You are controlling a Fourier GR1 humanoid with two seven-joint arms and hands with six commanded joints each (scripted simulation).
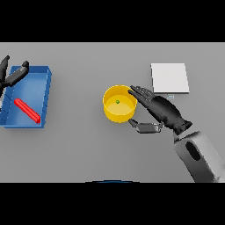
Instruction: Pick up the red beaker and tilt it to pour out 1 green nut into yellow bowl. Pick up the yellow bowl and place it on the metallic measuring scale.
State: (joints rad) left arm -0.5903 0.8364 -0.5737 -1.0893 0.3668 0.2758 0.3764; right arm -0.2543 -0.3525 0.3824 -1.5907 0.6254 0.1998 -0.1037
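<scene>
Nearest to us, the right arm point(197, 156) comes in from the lower right. Its right hand point(163, 110) sits against the right side of the yellow bowl point(119, 103): fingers point(141, 93) straight, reaching along the bowl's far right rim, thumb point(145, 127) stretched out toward the near right wall. We read it as spread around the bowl, not clamped; whether it actually touches we can't confirm.

Bowl stands upright on the grey table point(88, 149), mid-scene, with one green nut point(117, 102) inside.

Further left, the blue tray point(47, 88) holds the red beaker point(27, 110), lying on its side, diagonal.

Right of the bowl and slightly farther, the metallic measuring scale point(169, 78) is a pale square plate, apart from the bowl.

Far left, the left hand point(12, 75) hangs over the tray's far left corner, fingers loosely extended, holding nothing.
</scene>
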